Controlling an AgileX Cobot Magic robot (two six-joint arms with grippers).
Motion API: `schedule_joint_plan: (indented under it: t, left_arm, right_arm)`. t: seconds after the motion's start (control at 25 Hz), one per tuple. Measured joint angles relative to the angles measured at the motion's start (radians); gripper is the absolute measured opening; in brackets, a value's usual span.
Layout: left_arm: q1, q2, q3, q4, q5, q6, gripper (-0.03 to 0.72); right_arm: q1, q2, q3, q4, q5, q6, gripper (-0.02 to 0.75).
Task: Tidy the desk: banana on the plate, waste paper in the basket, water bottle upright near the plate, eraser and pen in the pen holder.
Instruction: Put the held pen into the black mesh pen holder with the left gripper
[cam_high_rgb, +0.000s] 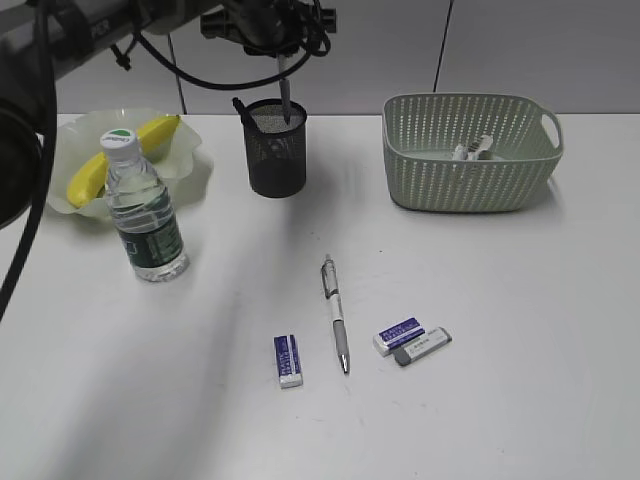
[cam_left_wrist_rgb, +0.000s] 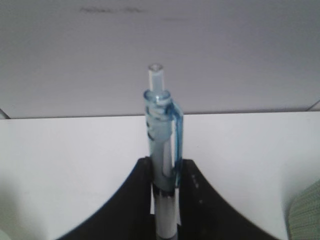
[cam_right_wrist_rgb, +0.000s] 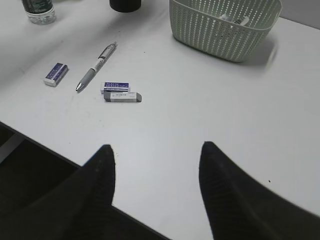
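One pen (cam_left_wrist_rgb: 162, 165) is clamped upright between the left gripper's (cam_left_wrist_rgb: 164, 200) jaws, its tip hanging just above the pen holder (cam_high_rgb: 276, 148) at the far left-centre of the desk (cam_high_rgb: 500, 400). The pen-stowing step appears to be in hand; lowering into the cup and release seem called for next. A second pen (cam_high_rgb: 335, 312) and three erasers (cam_high_rgb: 288, 360) lie on the near desk. The right gripper (cam_right_wrist_rgb: 155, 175) hovers spread and empty.

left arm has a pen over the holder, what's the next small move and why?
Probably lower a little more, then open. The left gripper is shut on a blue-clipped pen, held upright with its lower end at the rim of the pen holder, so it looks lined up but not yet released. Another pen and three erasers remain on the desk.
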Motion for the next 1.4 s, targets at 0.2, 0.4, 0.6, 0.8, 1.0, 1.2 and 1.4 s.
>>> schedule_joint_plan:
  t: [0.2,0.4,0.6,0.8,1.0,1.2,1.4]
  left_arm:
    - [-0.002,0.037,0.002,0.061,-0.009,0.0,0.119]
    - [-0.001,0.05,0.002,0.072,-0.005,0.0,0.119]
    - [-0.001,0.05,0.002,0.073,0.009,0.0,0.119]
    - [-0.001,0.05,0.002,0.068,0.032,0.0,0.125]
    - [-0.001,0.05,0.002,0.038,0.049,0.0,0.317]
    - [-0.005,0.05,0.002,0.038,0.138,0.0,0.447]
    - [-0.011,0.037,0.002,0.036,0.244,0.013,0.466]
  right_arm:
    - [0.0,0.0,0.0,0.0,0.0,0.0,0.433]
    - [0.0,0.0,0.0,-0.001,0.0,0.0,0.433]
    - [0.0,0.0,0.0,-0.001,0.0,0.0,0.433]
    - [0.0,0.0,0.0,-0.001,0.0,0.0,0.433]
    - [0.0,0.0,0.0,-0.001,0.0,0.0,0.433]
    - [0.0,0.0,0.0,-0.001,0.0,0.0,0.433]
    - [0.0,0.0,0.0,-0.001,0.0,0.0,0.433]
